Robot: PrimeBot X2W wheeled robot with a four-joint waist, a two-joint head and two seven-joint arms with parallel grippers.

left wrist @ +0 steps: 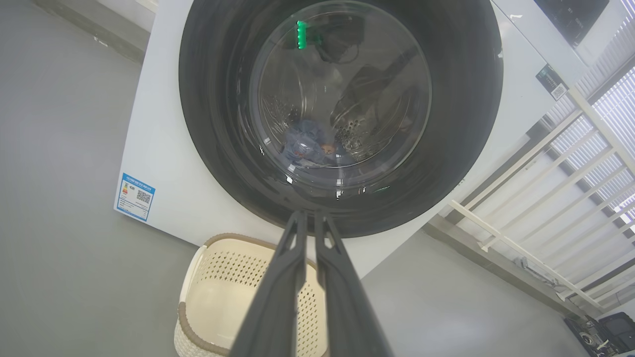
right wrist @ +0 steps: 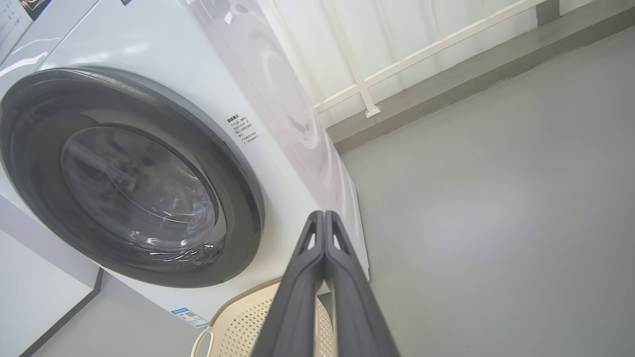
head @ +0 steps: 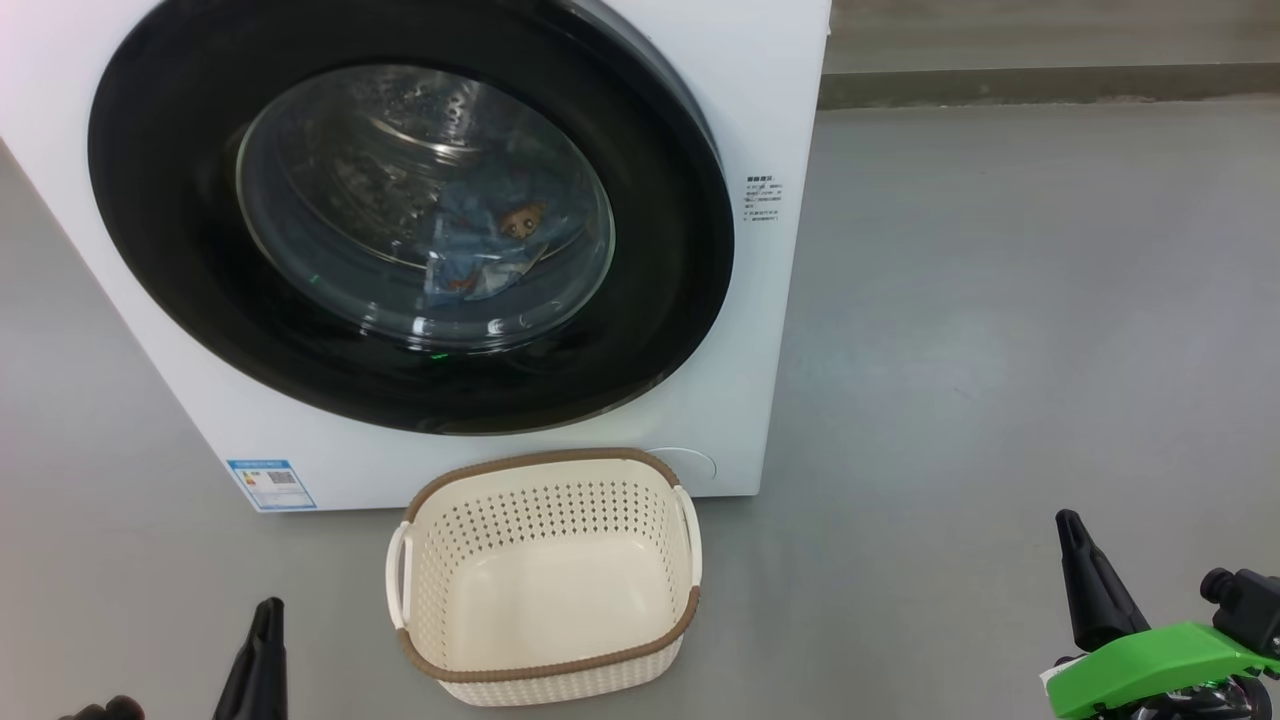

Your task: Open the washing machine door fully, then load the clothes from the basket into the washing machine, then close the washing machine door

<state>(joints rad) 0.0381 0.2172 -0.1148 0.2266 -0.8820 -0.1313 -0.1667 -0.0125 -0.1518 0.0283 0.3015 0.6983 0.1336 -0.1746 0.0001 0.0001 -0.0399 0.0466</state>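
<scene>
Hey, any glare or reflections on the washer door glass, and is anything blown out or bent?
Head view: even light, sharp; the washing machine door glass shows small highlights, the clothes legible behind it. Left wrist view: a green light and dark shapes reflect in the glass; the bright slats are blown out. Right wrist view: reflections veil the glass; the railing runs slanted.

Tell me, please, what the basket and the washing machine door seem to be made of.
The basket looks like matte cream plastic, given its moulded perforations and woven-look brown rim. The washing machine door seems clear glass, showing reflections, within a glossy black rim, probably plastic.
</scene>
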